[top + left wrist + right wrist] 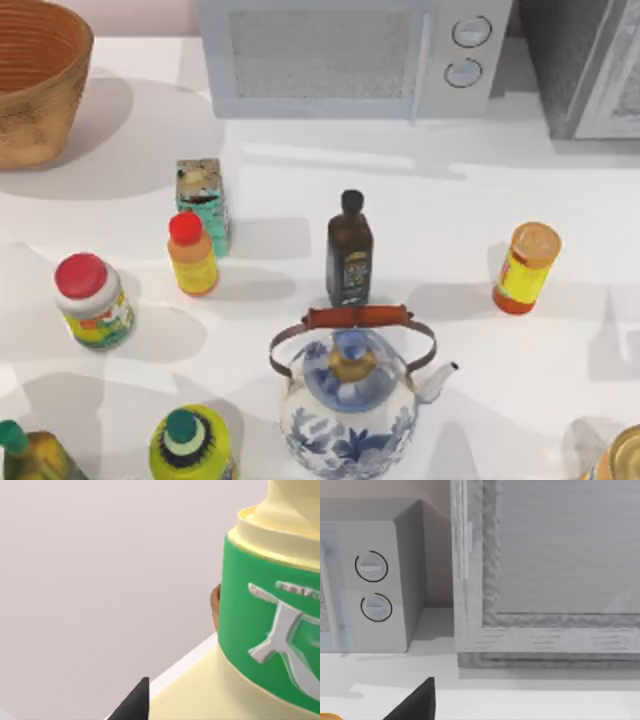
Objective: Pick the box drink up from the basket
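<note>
The tan woven basket (35, 75) stands at the table's far left corner, and I see nothing inside the part of it that shows. A teal box drink (203, 202) stands upright on the white table, outside the basket and to its right, just behind a small orange bottle (192, 255). A dark edge of my left gripper (134, 703) shows in the left wrist view, close to a cream bottle with a green label (270, 625); a brown sliver of the basket (215, 605) peeks past it. A dark edge of my right gripper (416, 703) faces the back wall.
A microwave (350, 55) and a grey cabinet (590, 65) line the back. On the table stand a dark bottle (349, 250), a blue-white teapot (350, 400), a red-capped jar (92, 300), an orange bottle (525, 267) at right, and a yellow-green bottle (190, 445) in front.
</note>
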Controlling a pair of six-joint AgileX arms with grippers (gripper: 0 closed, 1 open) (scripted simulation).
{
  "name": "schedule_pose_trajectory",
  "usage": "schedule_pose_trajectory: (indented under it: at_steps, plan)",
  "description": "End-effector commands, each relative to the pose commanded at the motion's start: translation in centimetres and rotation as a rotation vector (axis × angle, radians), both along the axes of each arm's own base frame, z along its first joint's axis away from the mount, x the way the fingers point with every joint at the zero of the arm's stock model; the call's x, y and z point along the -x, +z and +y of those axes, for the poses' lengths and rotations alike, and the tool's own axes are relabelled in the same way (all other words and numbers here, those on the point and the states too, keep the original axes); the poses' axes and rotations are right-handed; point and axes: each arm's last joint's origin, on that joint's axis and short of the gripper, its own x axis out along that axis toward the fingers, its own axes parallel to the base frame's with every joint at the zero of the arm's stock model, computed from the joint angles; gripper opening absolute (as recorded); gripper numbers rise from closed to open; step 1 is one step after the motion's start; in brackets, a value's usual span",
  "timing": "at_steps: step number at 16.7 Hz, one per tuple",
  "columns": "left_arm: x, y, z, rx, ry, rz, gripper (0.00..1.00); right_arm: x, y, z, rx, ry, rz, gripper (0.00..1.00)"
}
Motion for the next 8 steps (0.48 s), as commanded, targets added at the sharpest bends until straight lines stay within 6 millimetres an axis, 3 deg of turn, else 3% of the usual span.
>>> schedule_pose_trajectory:
  at_steps: [8]
  plan:
    - [-2.3, -0.7, 2.4, 0.035, 0.075, -0.144, 0.00, 0.0, 0.0, 0.0, 0.000, 0.000, 0.000, 1.00]
